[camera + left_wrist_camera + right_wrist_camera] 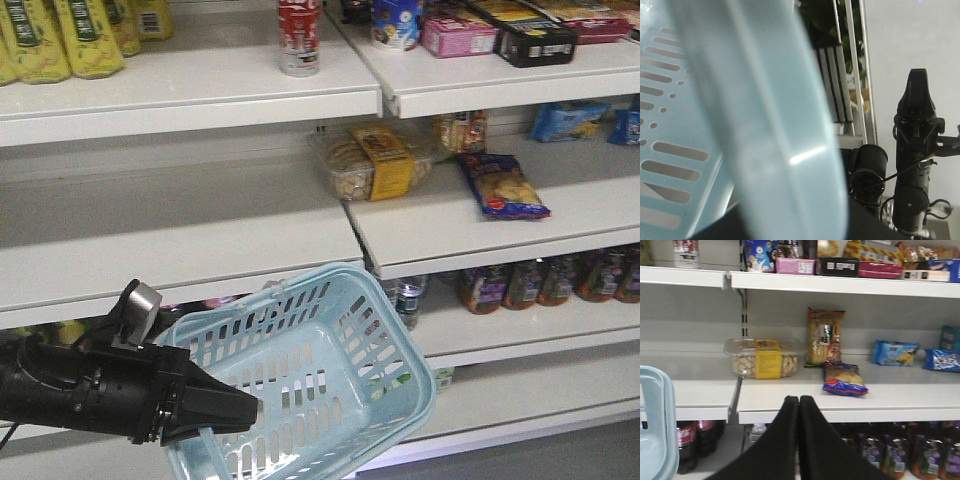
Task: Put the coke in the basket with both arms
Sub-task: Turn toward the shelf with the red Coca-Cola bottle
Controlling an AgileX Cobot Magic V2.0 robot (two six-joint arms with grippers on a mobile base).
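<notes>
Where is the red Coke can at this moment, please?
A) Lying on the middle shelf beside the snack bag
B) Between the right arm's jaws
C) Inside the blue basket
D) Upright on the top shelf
D: the coke stands upright on the top shelf, well above the basket, and the right gripper has its jaws closed together with nothing between them.

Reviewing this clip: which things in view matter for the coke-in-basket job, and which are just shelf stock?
Job: coke can, basket, left gripper holding the basket, right gripper.
Just stock: clear tub, snack bag, pink box, yellow pouches, dark bottles.
</notes>
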